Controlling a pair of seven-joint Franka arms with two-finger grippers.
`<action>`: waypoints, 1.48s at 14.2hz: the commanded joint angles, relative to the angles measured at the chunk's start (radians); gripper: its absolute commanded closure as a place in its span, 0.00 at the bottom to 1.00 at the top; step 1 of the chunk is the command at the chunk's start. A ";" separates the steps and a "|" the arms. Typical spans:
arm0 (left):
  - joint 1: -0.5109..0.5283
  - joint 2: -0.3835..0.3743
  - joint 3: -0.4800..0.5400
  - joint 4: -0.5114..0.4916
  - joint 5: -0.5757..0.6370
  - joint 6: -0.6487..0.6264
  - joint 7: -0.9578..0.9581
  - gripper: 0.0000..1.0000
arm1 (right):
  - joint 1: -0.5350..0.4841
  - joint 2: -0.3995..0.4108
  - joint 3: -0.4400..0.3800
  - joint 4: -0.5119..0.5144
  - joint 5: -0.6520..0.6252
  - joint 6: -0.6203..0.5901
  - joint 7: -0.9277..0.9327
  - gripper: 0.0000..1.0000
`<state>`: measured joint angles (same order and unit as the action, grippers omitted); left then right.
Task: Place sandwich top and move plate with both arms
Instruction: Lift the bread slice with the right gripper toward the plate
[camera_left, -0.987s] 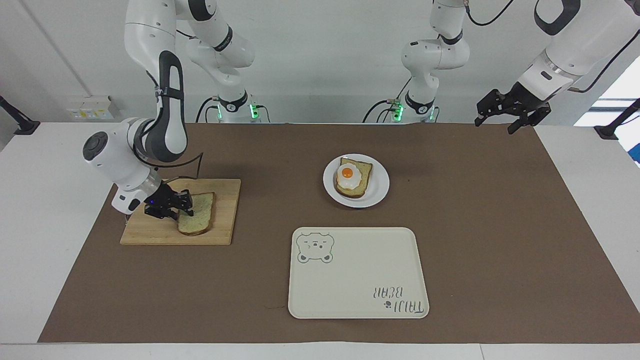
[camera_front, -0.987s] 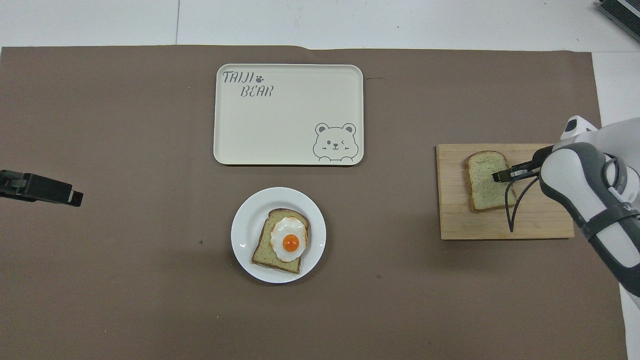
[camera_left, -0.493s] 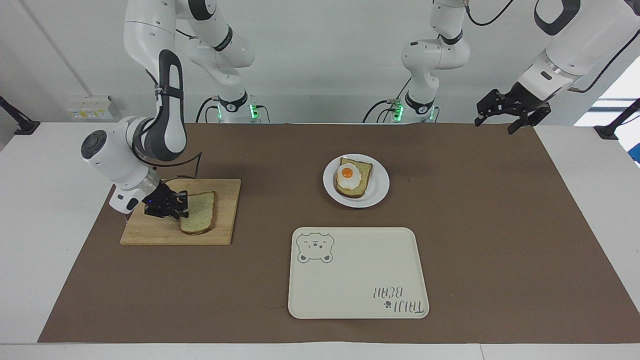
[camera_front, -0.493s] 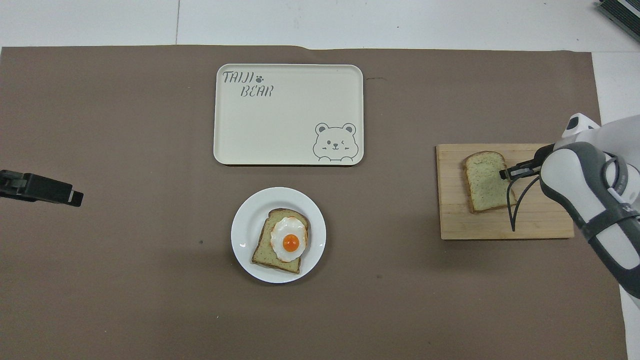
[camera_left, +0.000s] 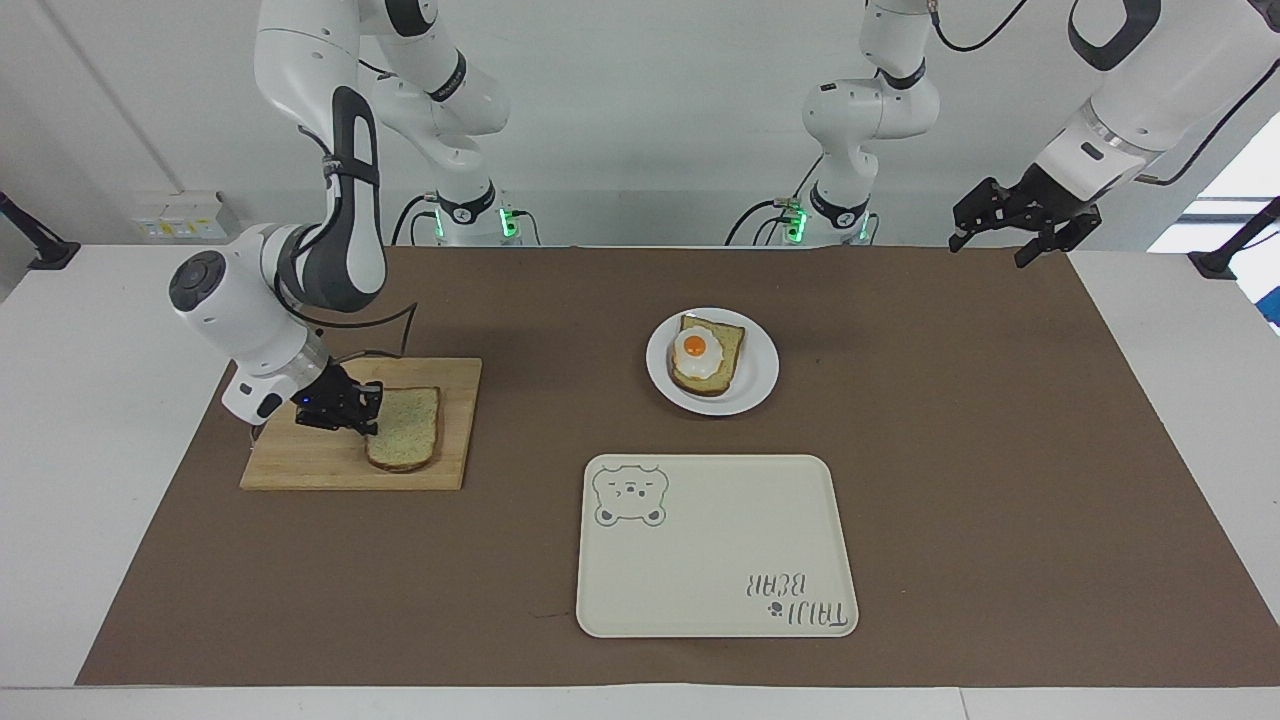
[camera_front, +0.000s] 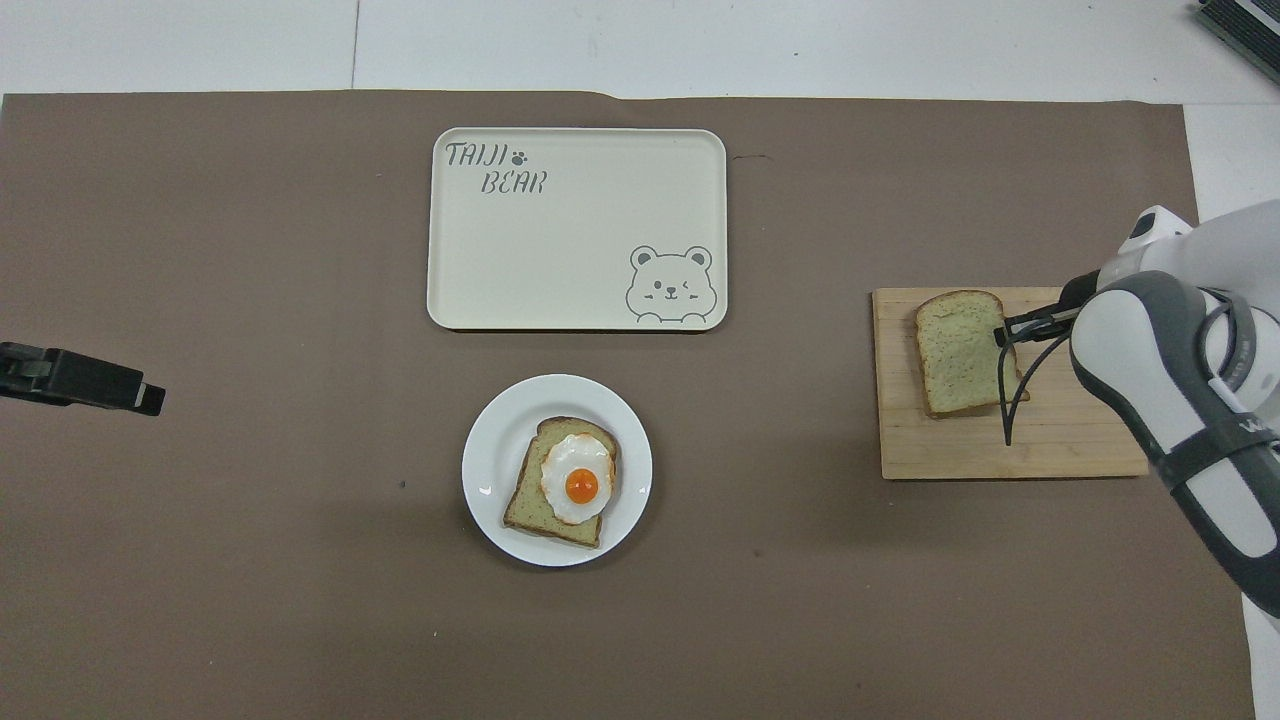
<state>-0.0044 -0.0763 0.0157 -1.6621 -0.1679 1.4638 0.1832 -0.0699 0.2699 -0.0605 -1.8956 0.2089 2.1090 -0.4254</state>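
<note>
Right gripper (camera_left: 362, 417): low over the wooden board (camera_left: 300, 465), fingers closed on the edge of the sandwich top (camera_left: 405, 430).
Sandwich top: over the board at the right arm's end of the surface (camera_left: 950, 450); it seems slightly lifted, though contact with the board is hard to judge.
Left gripper (camera_left: 1000, 238): waits in the air above the edge of the brown mat at the left arm's end, fingers spread open and holding nothing.
Plate (camera_left: 760, 375): mid-surface, carrying a bread slice with a fried egg (camera_left: 698, 350) on it.
Tray (camera_left: 715, 575): cream, bear drawing, farther from the robots than the plate and just beside it, not touching.
</note>
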 joint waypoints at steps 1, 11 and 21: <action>0.015 -0.030 -0.010 -0.027 0.018 -0.002 -0.010 0.00 | 0.027 -0.024 0.005 0.056 -0.031 -0.079 0.106 1.00; 0.006 -0.025 -0.013 -0.059 -0.053 0.038 0.036 0.00 | 0.064 -0.055 0.048 0.099 0.066 -0.193 0.244 1.00; 0.046 -0.022 -0.010 -0.231 -0.268 0.196 0.170 0.00 | 0.064 -0.066 0.312 0.089 0.069 -0.173 0.566 1.00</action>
<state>0.0236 -0.0754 0.0169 -1.8336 -0.3886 1.6046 0.3135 0.0068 0.2174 0.2111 -1.7972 0.2639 1.9174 0.0857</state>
